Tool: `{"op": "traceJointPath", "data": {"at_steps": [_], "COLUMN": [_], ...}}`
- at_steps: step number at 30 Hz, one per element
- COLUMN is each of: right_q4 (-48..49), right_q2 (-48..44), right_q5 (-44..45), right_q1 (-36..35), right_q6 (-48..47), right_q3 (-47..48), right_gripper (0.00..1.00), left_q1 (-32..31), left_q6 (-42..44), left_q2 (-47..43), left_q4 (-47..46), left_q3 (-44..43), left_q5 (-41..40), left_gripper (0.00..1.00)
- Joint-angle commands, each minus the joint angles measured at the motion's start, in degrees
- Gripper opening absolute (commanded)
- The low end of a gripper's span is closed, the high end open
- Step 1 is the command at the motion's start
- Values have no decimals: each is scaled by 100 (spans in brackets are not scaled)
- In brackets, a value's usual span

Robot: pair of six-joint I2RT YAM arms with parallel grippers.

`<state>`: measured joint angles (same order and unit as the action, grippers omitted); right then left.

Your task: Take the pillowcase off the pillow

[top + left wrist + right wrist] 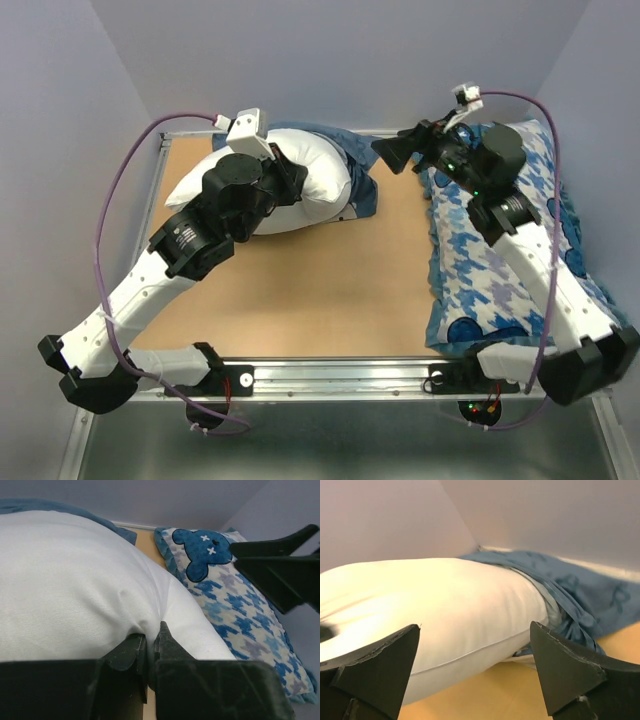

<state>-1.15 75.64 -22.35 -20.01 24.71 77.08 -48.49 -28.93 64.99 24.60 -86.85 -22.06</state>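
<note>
The white pillow (318, 188) lies at the table's far left, mostly bare. The dark blue pillowcase (352, 150) is bunched around its far right end. My left gripper (290, 186) is shut on a pinch of the pillow's white fabric; the left wrist view shows the gripper (150, 639), the pillow (75, 580) and a strip of pillowcase (30, 505) behind. My right gripper (392, 152) is open and empty, hovering just right of the pillowcase. In the right wrist view the gripper (475, 625) faces the pillow (445, 600), with the pillowcase (580, 595) to the right.
A blue-and-white houndstooth pillow (500, 270) with blue bear shapes lies along the table's right side, under my right arm; it also shows in the left wrist view (235, 610). The wooden table (330, 290) is walled at the back and sides.
</note>
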Motion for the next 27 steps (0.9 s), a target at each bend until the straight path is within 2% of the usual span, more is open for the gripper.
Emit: {"op": "traceJointPath", "data": {"at_steps": [1,3,8,15,23,25,27], "right_q4": [886,1028,1011,871,791,809,809], "right_q2": [-688,-953,-1086,-683,170,433,592], "right_q5": [-803,-912,-77,590,723,898,1396], "right_q1": [-73,-352,-1460,-2050,-2367,-2385,-2385], "right_q6": [-633,-1027,-2126,-2830,-2972,-2841,-2622], "right_q3": [-648,-904,-976,-669,-97,122,324], "right_gripper": [98,99,100,100,100,97,78], "left_q1": [50,59,50,59,50,50,59], "left_q6": [177,203,247,300,405,458,537], "left_q2": [-13,92,330,523,716,795,831], "left_q4": [-808,-790,-667,-535,-491,-500,-517], "left_q3": [-473,-640,-1123,-1431,-1773,-1853,-1993], "left_q5": [79,132,255,440,932,1133,1309], "left_gripper": [0,0,0,0,0,0,0]}}
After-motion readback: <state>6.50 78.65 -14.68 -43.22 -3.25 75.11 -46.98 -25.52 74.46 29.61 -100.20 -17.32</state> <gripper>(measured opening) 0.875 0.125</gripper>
